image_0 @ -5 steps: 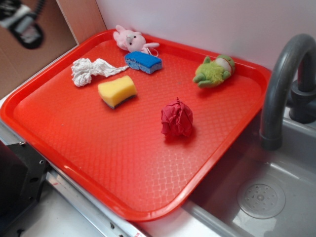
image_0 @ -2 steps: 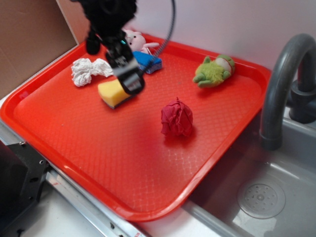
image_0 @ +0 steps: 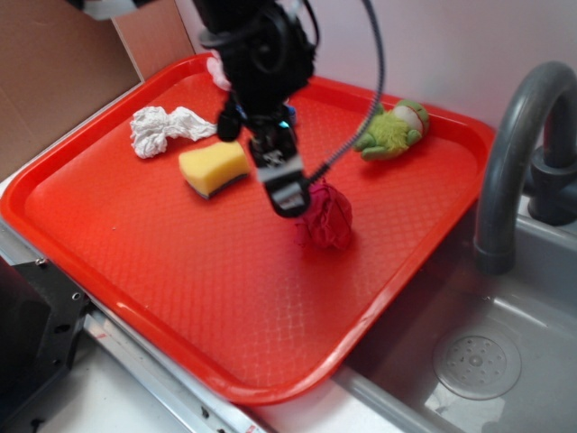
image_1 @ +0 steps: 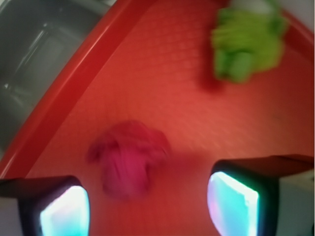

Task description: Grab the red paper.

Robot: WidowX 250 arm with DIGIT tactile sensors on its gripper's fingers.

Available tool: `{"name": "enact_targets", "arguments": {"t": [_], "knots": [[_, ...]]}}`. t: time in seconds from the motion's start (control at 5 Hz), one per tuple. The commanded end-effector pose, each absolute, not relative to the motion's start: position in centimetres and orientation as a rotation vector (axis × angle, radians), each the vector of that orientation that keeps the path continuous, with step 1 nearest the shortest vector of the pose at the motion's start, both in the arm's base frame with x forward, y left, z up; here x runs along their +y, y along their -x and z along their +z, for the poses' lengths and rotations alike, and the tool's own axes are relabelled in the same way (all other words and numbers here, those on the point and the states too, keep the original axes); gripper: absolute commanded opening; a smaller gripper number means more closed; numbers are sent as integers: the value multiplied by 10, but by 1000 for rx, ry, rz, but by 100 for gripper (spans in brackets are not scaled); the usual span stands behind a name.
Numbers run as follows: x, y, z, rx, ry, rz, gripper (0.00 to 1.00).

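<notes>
The red paper (image_0: pixel 328 216), a dark crimson crumpled ball, lies on the red tray (image_0: pixel 180 298) right of its middle. My gripper (image_0: pixel 287 189) hangs just left of the ball and above it, partly covering its left edge in the exterior view. In the wrist view the red paper (image_1: pixel 129 158) appears blurred, ahead of and between my two fingertips (image_1: pixel 64 211), nearer the left one. My gripper (image_1: pixel 147 206) is open, with nothing between its fingers.
On the tray lie a yellow sponge (image_0: pixel 213 166), a white twisted paper wad (image_0: pixel 162 126) and a green plush toy (image_0: pixel 393 131). A grey faucet (image_0: pixel 514 153) and sink (image_0: pixel 478 361) lie to the right. Cardboard (image_0: pixel 54 81) stands at the back left.
My arm has swung in from the upper left, passed over the yellow sponge and come down to the red paper's left side. The paper has not moved.
</notes>
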State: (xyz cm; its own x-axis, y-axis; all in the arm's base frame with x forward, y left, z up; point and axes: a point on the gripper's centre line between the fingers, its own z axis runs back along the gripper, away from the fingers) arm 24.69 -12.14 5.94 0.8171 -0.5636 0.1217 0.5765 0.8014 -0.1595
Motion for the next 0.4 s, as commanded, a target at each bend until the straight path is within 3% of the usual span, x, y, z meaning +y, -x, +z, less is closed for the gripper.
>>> {"name": "enact_targets", "arguments": {"t": [0.0, 0.2], "knots": [[-145, -259, 32, -30, 164, -665, 100], [-153, -256, 20, 6, 157, -673, 74]]}}
